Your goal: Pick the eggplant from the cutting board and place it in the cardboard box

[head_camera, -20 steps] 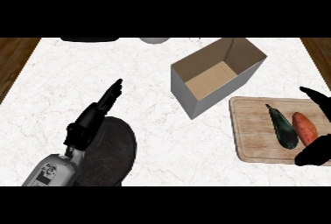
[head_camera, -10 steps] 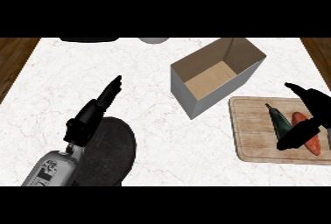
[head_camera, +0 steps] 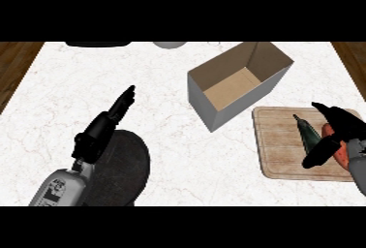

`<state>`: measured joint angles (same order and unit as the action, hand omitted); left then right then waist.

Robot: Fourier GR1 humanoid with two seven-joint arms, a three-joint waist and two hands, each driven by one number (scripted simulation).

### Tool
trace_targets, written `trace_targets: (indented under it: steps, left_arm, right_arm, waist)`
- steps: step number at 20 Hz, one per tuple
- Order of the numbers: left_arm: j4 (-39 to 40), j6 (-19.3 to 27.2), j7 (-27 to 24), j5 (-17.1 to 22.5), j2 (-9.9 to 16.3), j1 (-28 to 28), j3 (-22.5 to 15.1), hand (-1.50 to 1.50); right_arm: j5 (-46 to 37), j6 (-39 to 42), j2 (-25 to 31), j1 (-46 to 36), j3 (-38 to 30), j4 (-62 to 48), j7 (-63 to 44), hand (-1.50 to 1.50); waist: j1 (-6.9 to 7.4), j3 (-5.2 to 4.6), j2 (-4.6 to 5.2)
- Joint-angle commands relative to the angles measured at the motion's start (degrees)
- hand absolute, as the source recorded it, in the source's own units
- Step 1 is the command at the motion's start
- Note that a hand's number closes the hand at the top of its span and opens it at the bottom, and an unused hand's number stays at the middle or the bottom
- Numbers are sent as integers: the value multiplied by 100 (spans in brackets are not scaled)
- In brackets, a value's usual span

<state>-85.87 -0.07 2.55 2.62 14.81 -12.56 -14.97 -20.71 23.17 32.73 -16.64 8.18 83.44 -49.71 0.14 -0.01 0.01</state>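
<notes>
A dark green eggplant (head_camera: 308, 134) lies lengthwise on the wooden cutting board (head_camera: 277, 150) at the right of the counter. An orange vegetable (head_camera: 328, 131) lies just to its right, mostly hidden. My right hand (head_camera: 342, 127) hangs over both, open, with its fingers above the eggplant's far end and its thumb (head_camera: 319, 154) reaching down across the near end. The cardboard box (head_camera: 232, 86) stands open-topped and empty just left of and beyond the board. My left hand (head_camera: 107, 124) rests open at the left, fingers straight and pointing away.
A dark round plate (head_camera: 125, 167) lies under my left forearm at the near left. At the counter's far edge sit a black object (head_camera: 97, 44) and a grey bowl (head_camera: 169, 45). Wooden floor shows past both side edges.
My right hand has moved left from the board's right edge to above the eggplant, thumb now crossing its near end. The left hand has barely moved.
</notes>
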Motion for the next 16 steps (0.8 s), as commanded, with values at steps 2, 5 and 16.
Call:
trace_targets:
  steps: [2, 5, 16]
  left_arm:
    - [98, -205, 62, -177, -112, -107, 291, 0]
    - [215, -287, -257, -325, -267, 90, 258, 0]
    - [-646, -452, 320, -627, -570, 445, 347, 0]
  right_arm:
    - [-605, -109, -369, -287, -130, -771, 367, -150]
    - [-876, -185, -338, -272, -238, -950, 945, -150]
    - [-1310, 250, -565, -144, -559, -1272, 1235, -150]
  waist:
    - [6, 1, 3]
    - [5, 1, 5]
    - [-3, 1, -4]
